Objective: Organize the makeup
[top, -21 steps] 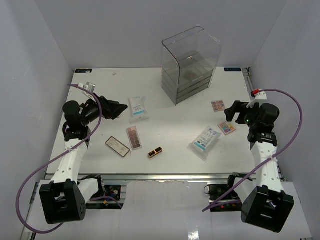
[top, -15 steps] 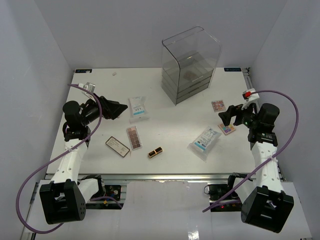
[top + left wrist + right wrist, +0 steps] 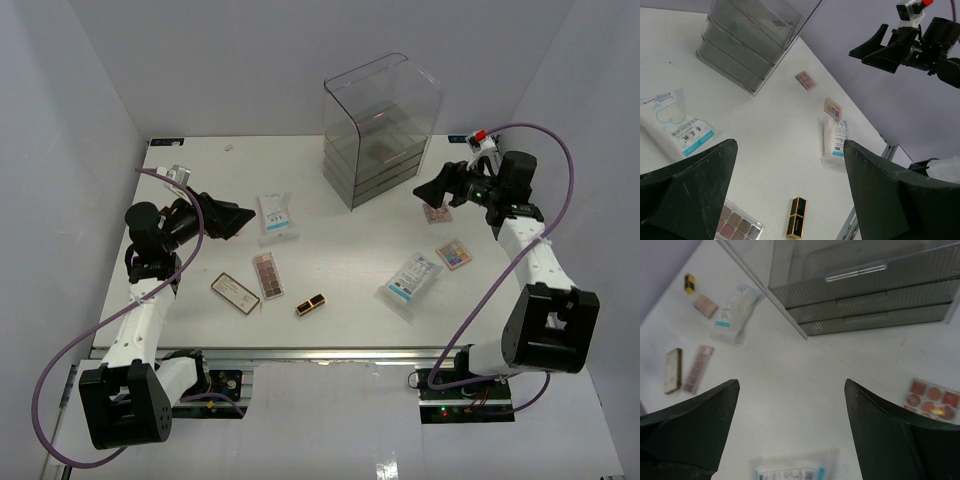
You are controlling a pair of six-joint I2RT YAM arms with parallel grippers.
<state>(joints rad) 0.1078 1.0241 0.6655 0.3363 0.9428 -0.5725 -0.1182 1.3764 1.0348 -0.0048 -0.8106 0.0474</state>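
Top external view, read from the near edge outward. The lipstick tube (image 3: 310,304) is lying nearest the arm bases on the table (image 3: 350,240), with the brown palette (image 3: 267,275) and a flat brown case (image 3: 235,292) just to its left. Beyond them the left fingers (image 3: 228,216) are hanging spread wide and empty, near one sachet (image 3: 275,215). On the right half, the second sachet (image 3: 412,278) and the multicoloured palette (image 3: 454,254) are lying near each other. Farther back, the pink palette (image 3: 437,211) is resting flat just on the near side of the right fingers (image 3: 435,187), which are likewise standing wide apart and holding nothing.

In the right wrist view this palette is showing at the lower right, beside one finger, its long axis running across the frame with a slight tilt. The right arm is plainly the nearer one; the left is sitting well apart. The clear drawer box (image 3: 380,130) is standing farthest back, its drawers looking shut.

Judging from this layout, the coming reach is probably turning on bringing the right fingers to the front of the clear drawer box.
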